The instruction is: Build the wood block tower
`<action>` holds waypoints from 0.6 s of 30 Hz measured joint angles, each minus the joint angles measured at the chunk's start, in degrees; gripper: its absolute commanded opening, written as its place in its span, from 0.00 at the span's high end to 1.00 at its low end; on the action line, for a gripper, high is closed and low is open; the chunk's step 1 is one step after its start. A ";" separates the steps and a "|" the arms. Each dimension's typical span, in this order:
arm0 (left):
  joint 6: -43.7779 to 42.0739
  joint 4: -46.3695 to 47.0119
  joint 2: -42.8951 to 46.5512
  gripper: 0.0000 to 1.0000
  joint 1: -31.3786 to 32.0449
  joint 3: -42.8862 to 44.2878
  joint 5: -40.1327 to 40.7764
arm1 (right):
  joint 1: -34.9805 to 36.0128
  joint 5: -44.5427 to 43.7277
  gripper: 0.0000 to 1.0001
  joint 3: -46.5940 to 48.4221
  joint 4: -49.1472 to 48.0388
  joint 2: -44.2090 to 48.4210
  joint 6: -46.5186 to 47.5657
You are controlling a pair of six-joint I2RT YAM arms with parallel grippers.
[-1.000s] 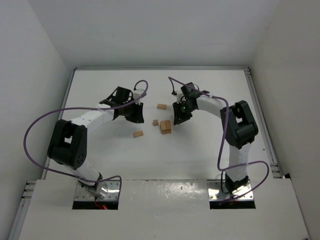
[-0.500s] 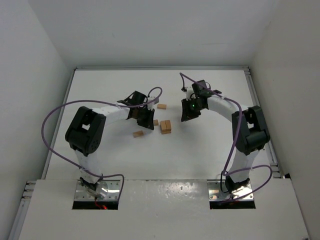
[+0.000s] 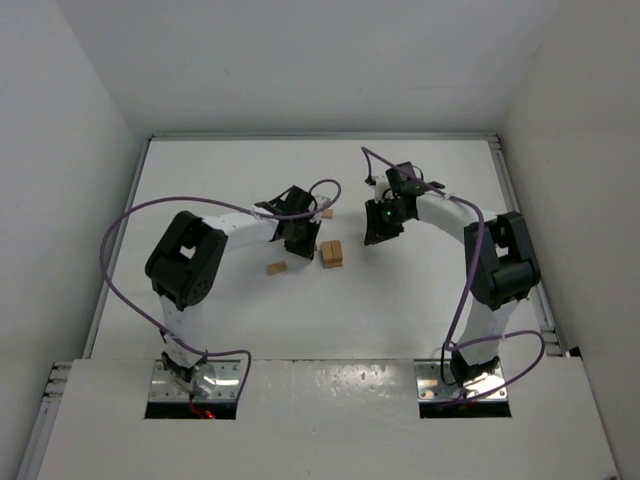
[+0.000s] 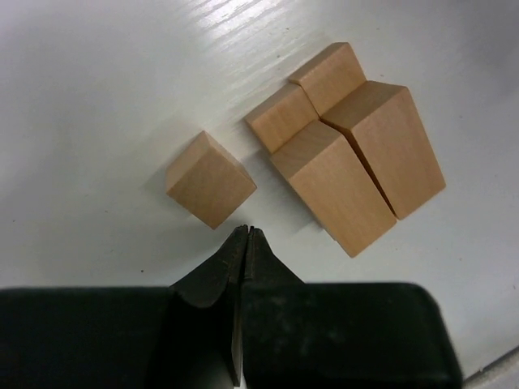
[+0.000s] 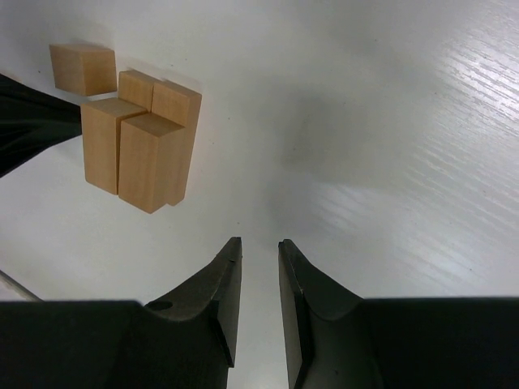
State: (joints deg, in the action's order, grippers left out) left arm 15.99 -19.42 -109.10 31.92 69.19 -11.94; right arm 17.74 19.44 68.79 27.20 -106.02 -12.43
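While the left gripper (image 4: 245,237) presses its fingertips together on nothing, a loose cube (image 4: 209,179) sits just beyond them, with the tower (image 4: 357,162) of 4 tightly packed tan blocks just beside it. The right gripper (image 5: 259,251) hovers near the tower, its fingers slightly parted and empty. Another block (image 3: 276,268) lies apart on the white table (image 3: 200,180).

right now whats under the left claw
At the tips of the shut left claw, bare white table shows, with one small cube just beyond them, beside the tower. Whatever lies beneath the claw's black body is covered.
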 measured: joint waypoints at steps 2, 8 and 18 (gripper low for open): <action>0.83 -0.33 -0.74 0.95 0.68 0.63 2.10 | -0.07 0.00 0.74 0.00 -0.04 0.02 0.00; 2.91 -0.66 -2.80 0.99 1.11 2.95 4.83 | -0.68 0.00 0.74 -0.44 -0.09 0.55 -0.02; 6.64 -0.66 -3.96 0.99 1.60 4.59 7.26 | -1.49 0.00 0.73 -0.87 -0.13 0.76 -0.04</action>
State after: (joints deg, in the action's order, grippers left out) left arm 22.63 -20.08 -113.06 33.52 73.78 -4.69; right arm 16.25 19.44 67.92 27.07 -105.25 -12.47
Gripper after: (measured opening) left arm 0.015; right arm 0.266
